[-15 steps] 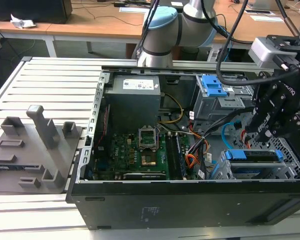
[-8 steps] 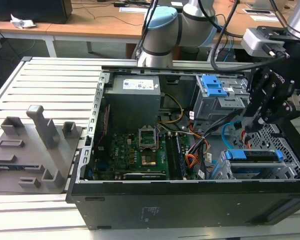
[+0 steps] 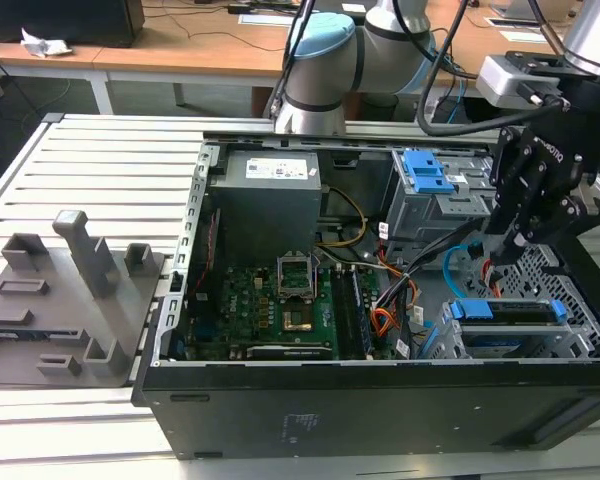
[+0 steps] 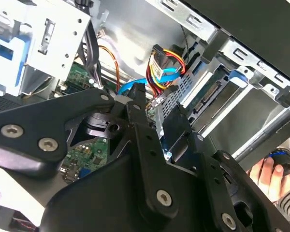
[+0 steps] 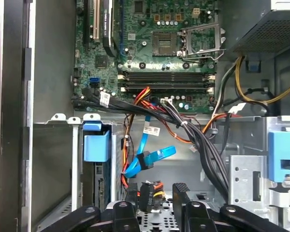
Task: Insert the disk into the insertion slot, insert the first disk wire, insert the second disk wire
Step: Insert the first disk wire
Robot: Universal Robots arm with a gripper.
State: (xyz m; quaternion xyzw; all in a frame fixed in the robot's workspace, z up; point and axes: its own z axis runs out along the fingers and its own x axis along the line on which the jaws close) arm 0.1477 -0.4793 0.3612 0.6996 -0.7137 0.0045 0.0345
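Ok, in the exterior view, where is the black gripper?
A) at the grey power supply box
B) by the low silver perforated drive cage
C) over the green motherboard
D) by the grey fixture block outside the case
B: the black gripper hangs at the exterior view's right end of the open case, just above the low silver perforated drive cage, well clear of the green motherboard.

At twelve o'clock in the exterior view we see our arm (image 3: 310,100), silver with pale-blue joint caps (image 3: 325,35) and black cables (image 3: 424,100). At three o'clock is the matte-black gripper (image 3: 508,245), with silver screws (image 4: 12,129) in its links.
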